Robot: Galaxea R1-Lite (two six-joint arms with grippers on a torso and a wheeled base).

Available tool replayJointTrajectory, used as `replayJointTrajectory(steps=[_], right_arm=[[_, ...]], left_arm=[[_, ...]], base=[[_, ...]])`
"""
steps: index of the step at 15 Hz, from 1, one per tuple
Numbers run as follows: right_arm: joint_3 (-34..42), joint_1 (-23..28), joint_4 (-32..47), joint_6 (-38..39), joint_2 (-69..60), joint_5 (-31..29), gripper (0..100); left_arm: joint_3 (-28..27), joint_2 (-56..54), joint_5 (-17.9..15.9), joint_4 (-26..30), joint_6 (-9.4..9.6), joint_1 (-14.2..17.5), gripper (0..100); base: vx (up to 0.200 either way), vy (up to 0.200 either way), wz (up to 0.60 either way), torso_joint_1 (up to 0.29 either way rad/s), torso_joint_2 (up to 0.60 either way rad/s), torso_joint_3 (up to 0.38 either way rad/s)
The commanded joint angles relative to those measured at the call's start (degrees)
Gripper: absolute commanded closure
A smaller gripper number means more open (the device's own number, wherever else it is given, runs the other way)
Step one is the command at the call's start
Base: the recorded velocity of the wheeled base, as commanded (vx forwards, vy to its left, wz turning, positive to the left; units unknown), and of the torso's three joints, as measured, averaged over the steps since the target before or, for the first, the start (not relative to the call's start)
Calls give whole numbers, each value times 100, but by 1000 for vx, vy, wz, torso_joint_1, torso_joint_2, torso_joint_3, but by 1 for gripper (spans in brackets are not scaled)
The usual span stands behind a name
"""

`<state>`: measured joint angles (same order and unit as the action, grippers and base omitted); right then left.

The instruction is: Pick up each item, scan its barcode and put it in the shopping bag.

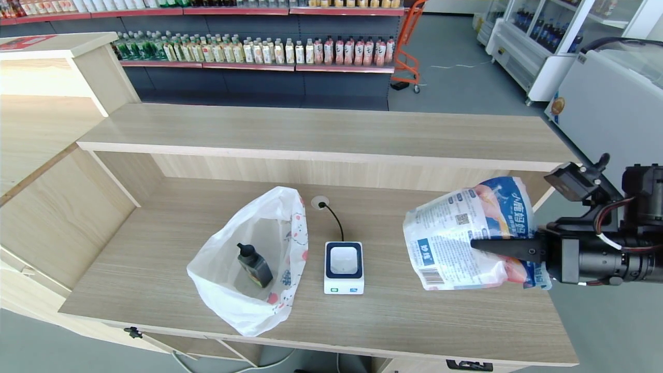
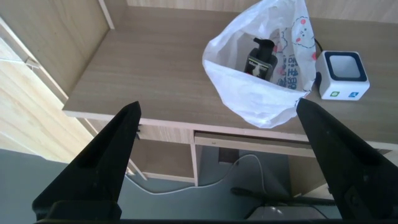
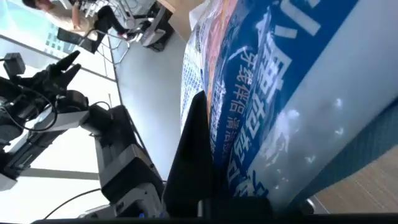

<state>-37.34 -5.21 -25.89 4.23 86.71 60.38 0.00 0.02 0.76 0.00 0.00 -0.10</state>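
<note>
The right tool (image 1: pixel 484 243) is clamped on the packet (image 1: pixel 456 228), at 3 o'clock from the scanner (image 1: pixel 344 267). The left tool (image 2: pixel 217 107) gapes wide, empty. The bag (image 1: pixel 222 280), at 9 o'clock, holds a bottle (image 1: pixel 255 265).

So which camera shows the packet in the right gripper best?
The head view: the whole packet shows there, held by the right gripper to the right of the scanner, with its barcode at a lower corner facing the camera. The right wrist view gives a close-up of its blue printed side beside one finger.
</note>
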Motion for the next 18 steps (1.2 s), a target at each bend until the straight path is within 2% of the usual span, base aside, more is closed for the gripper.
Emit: replayJointTrajectory(steps=[1,4,10,18], right_arm=[[95,-227,-3,-1,-199,88,100],[166,-367,40,69,-207,88,100],[271,-807,111,1590,-612,88,100],[280,-1044,102,1616,-322,70,100]], left_arm=[[0,-2,4,0,0,1,0],[0,-2,4,0,0,1,0],[0,-2,4,0,0,1,0],[0,-2,4,0,0,1,0]], base=[[0,0,0,0,0,0],[0,0,0,0,0,0],[0,0,0,0,0,0],[0,0,0,0,0,0]])
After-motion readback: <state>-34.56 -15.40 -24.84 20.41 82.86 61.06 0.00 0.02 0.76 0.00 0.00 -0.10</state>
